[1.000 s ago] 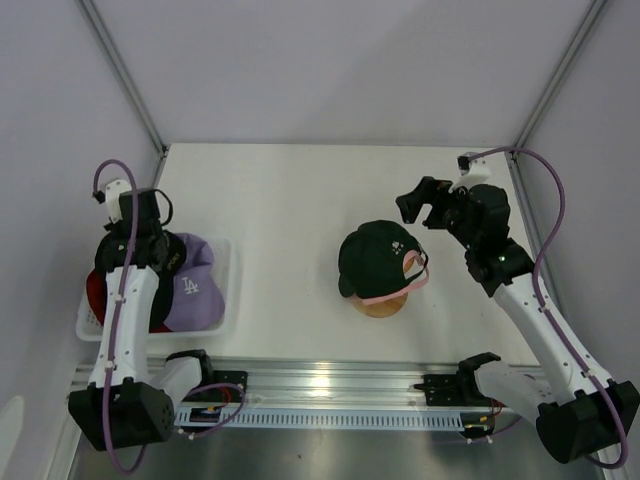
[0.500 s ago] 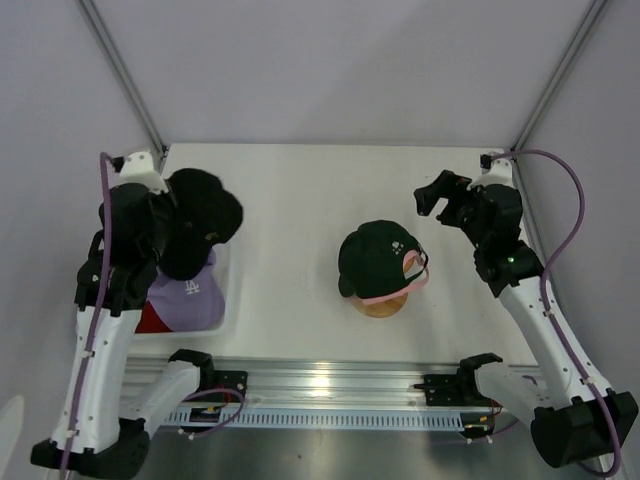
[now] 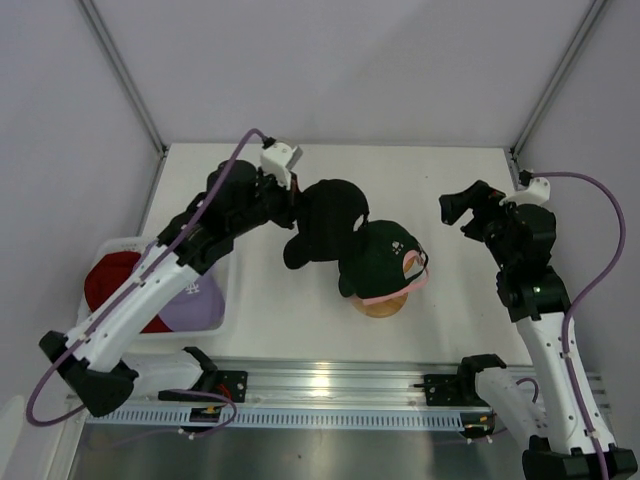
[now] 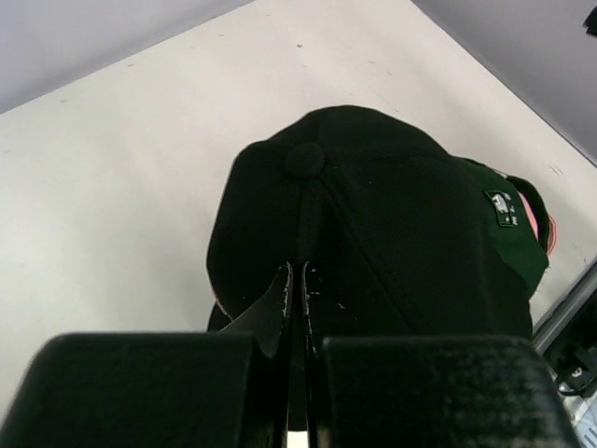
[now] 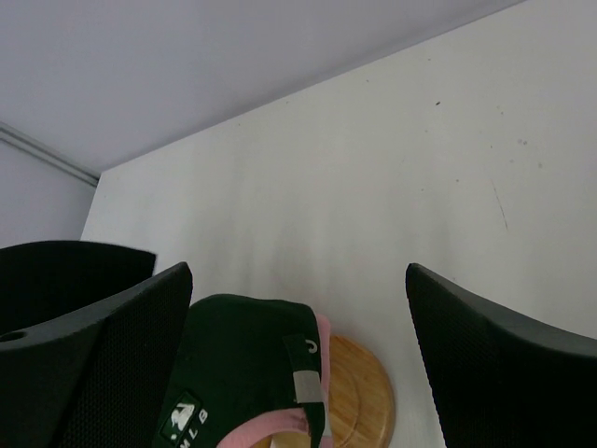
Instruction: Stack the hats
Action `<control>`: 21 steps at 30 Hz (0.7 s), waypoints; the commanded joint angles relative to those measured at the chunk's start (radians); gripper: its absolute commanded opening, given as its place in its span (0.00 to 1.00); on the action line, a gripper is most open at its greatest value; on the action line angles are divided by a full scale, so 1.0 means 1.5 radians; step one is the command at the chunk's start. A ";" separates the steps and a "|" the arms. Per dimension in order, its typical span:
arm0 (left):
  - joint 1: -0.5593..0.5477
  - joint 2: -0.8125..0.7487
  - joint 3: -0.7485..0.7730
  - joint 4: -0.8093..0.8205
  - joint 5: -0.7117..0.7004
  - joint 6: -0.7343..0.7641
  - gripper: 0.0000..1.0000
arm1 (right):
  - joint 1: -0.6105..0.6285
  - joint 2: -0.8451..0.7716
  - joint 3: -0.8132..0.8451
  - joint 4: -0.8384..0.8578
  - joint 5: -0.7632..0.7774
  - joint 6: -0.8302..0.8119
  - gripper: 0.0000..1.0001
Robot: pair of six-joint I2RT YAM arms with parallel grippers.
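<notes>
Two arms reach over the white bench point(image 3: 260, 180) from its near edge. The left tool point(image 3: 293, 213) is clenched on the black hat point(image 3: 325, 220). Its fingers point(image 4: 283, 289) are pressed together on a fold of fabric on the crown, a short way from the top button. The black hat hangs off the bench surface at the end of the outstretched left arm, around mid-depth and slightly left of centre. In the top view its right side overlaps the left side of the green hat point(image 3: 378, 262); whether the two touch cannot be told. The green hat sits on the round wooden stand point(image 3: 380, 306), which stands right of centre, toward the near edge of the bench. A small white emblem shows on its right side. The pink hat point(image 3: 398, 293) lies directly under the green hat on the same stand, with only its brim edge and rear strap visible. The right tool point(image 3: 465, 212) is released, with its jaws set wide apart and nothing between them. It hovers to the right of the stand and slightly farther back, apart from the hats on it. The white basket point(image 3: 226, 285) rests at the left side of the bench, close to the near edge. It contains the lavender hat point(image 3: 190, 305), which carries white letters, on its right side and the red hat point(image 3: 110, 285) on its left side. The left arm passes above the basket.
</notes>
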 commanded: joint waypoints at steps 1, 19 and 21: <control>-0.033 0.023 0.006 0.123 0.074 0.031 0.01 | -0.001 -0.048 0.002 -0.043 0.005 0.003 0.99; -0.133 0.062 -0.009 0.275 -0.063 -0.081 0.01 | -0.002 -0.092 -0.076 -0.036 -0.208 0.110 1.00; -0.138 0.063 -0.020 0.280 -0.057 -0.089 0.01 | -0.002 -0.093 -0.085 -0.021 -0.238 0.134 0.99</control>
